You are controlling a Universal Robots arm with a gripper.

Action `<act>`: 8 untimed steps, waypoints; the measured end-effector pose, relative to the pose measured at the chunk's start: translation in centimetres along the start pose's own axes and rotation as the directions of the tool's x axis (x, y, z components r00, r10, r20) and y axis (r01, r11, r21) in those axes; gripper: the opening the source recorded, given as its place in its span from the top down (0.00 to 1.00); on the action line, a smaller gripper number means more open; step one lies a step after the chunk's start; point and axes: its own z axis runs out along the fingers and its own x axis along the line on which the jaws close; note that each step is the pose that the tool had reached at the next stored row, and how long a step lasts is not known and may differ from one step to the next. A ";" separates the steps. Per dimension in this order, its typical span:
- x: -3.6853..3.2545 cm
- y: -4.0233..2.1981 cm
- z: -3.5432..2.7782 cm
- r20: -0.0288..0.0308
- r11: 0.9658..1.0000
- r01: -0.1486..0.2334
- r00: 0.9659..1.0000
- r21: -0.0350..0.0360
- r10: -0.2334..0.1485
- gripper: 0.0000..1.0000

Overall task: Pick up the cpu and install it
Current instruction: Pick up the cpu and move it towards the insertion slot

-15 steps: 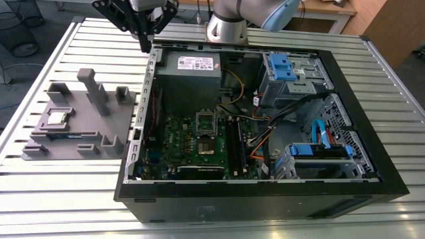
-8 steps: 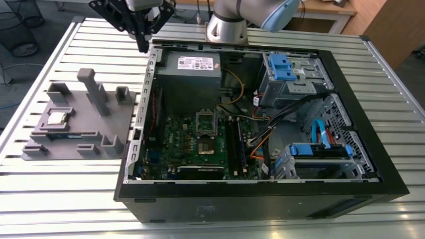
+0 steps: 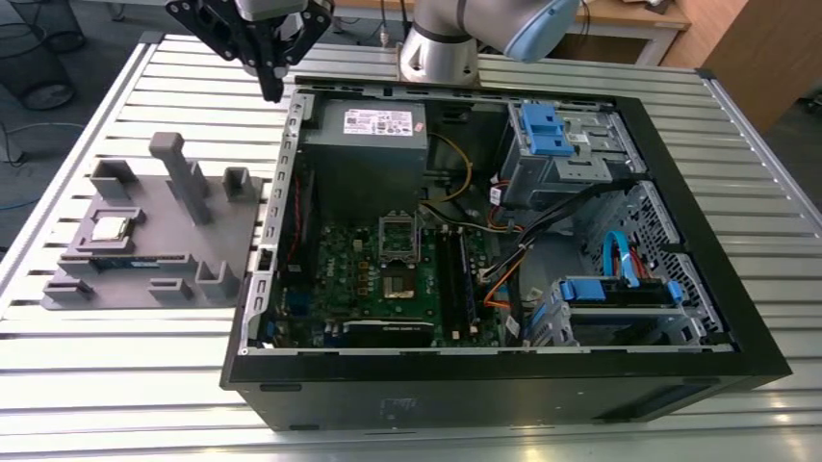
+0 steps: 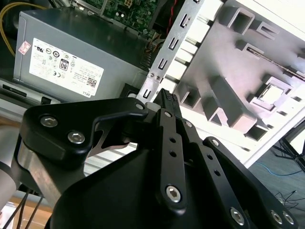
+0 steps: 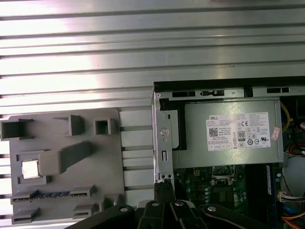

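silver cpu (image 3: 112, 228) lies in tray (image 3: 229, 231), gripper (image 3: 271, 93) apart.

The cpu (image 3: 111, 228) is gleaming silver-grey against the matte grey holder (image 3: 225, 236). The gripper (image 3: 272, 93) is showing black, like the computer case (image 3: 514, 390). The table (image 3: 129, 385) is shining in silver stripes. The motherboard (image 3: 385, 289) is showing green, the drive brackets (image 3: 546, 130) blue, the power supply (image 3: 372, 154) grey with a white label

We noted open air over the cpu (image 3: 114, 228). A tall post (image 3: 187, 183) rose just beside it, and the case wall (image 3: 289, 164) stood between fixture (image 3: 234, 233) and motherboard (image 3: 341, 279).
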 end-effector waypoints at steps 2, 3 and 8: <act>0.11 -0.01 -0.01 0.000 1.000 0.000 1.000 0.000 0.000 0.89; 0.17 -0.01 -0.01 0.000 1.000 0.000 1.000 0.000 0.000 0.89; 0.48 -0.04 -0.01 0.000 1.000 0.000 1.000 0.000 0.000 0.89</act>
